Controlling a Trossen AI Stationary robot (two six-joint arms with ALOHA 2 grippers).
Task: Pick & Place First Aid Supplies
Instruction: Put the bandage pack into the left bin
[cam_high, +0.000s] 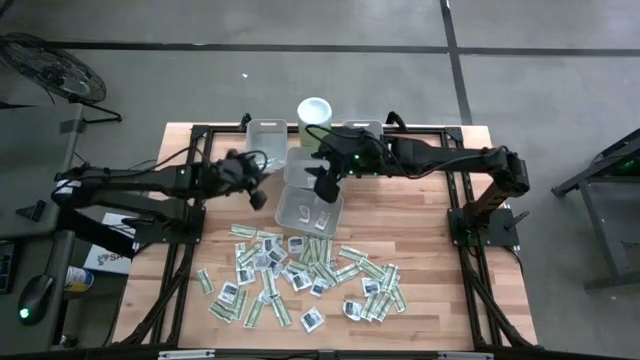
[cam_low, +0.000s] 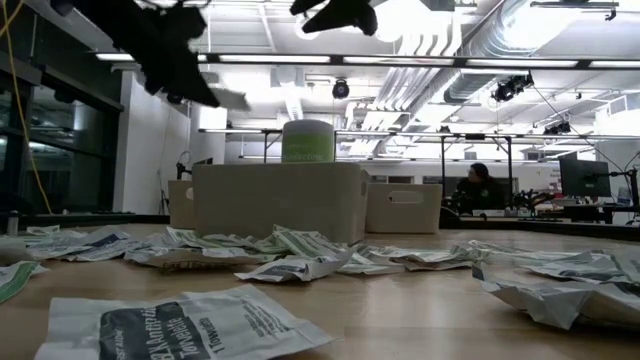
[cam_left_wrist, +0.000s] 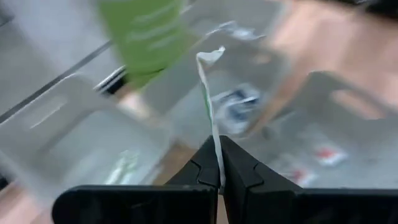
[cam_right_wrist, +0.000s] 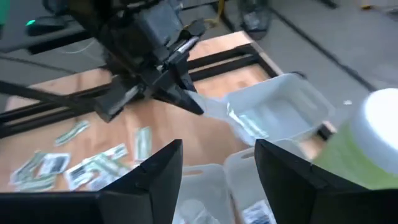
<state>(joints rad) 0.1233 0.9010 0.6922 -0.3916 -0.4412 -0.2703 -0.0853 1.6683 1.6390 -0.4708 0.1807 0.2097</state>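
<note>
Grey bins (cam_high: 308, 210) number four; one canister (cam_high: 314, 112); packets (cam_high: 300, 275) uncountable.

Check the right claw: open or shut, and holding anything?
Open and empty. The right wrist view shows the right claw with its fingers spread apart above the grey bins, nothing between them.

A robotics lab in a large, open industrial hall. A wooden table (cam_high: 420, 215) framed in black metal rails stands on a grey concrete floor (cam_high: 300, 85) marked with dark lines. Overhead run exposed silver ducts (cam_low: 520, 30) and long strip lights (cam_low: 420, 60). Beyond the table stand more workstations with a monitor (cam_low: 583, 178), and a person (cam_low: 478, 188) sits at a desk. A floor fan (cam_high: 50, 68) stands off to one side.
</note>
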